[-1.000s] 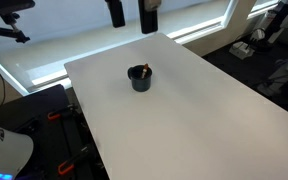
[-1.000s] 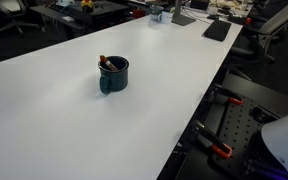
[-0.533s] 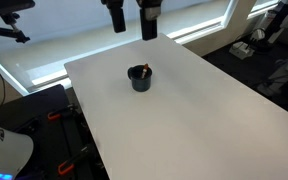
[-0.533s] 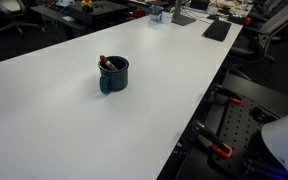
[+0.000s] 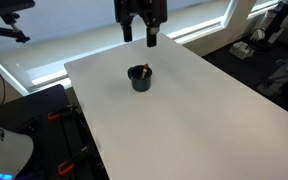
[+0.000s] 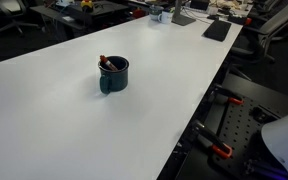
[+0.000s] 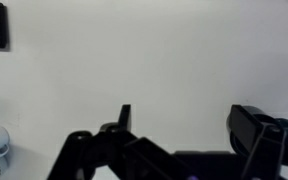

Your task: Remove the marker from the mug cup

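We found the gripper (image 5: 139, 40) hanging above the far end of the white table (image 5: 209, 115), with its jaws spread and nothing between them. The mug cup (image 5: 140, 80) stood upright on the table, below the gripper and well apart from it. The marker (image 6: 105, 63) leaned inside the mug cup, its reddish-brown end showing above the rim in both exterior views. In the wrist view, the dark fingers (image 7: 252, 130) showed over bare tabletop.
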{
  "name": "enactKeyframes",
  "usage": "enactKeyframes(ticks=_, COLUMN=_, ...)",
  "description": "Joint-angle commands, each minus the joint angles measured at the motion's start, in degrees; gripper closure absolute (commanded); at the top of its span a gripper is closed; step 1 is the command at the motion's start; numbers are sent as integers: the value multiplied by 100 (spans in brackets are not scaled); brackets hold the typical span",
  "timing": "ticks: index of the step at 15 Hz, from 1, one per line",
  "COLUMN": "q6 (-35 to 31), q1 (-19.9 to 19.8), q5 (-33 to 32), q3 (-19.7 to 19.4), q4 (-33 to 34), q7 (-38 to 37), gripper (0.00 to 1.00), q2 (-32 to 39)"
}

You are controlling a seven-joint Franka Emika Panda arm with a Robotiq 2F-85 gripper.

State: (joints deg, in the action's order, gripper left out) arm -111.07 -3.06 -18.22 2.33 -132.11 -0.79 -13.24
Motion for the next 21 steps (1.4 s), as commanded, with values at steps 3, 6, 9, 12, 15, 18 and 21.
enactKeyframes(ticks=3, q6=19, q1=189, q5=-8, q3=24, q4=238, q7=-169, gripper=0, q2=433)
enactKeyframes(ticks=6, q6=25, q1=179, q5=-7, q3=10, q4=288, q7=-168, gripper=0, q2=471)
enactKeyframes(ticks=9, q6=33, q1=177, q5=-60, q3=32, q4=357, q7=-291, gripper=0, q2=598)
enactKeyframes(ticks=12, q6=-59, q1=222, q5=-136, q3=99, q4=546, q7=-604, gripper=0, q2=1097)
enactKeyframes(ticks=15, q6=-158, q1=370, q5=-102, q3=145, q4=860, q7=-919, gripper=0, q2=1749)
enactKeyframes(ticks=18, q6=-193, q1=614, q5=25, q3=176, q4=1432, q7=-1251, gripper=0, q2=2503)
enactKeyframes(ticks=21, q6=-270, q1=721, q5=37, q3=84, q4=1305, q7=-1147, gripper=0, q2=2473)
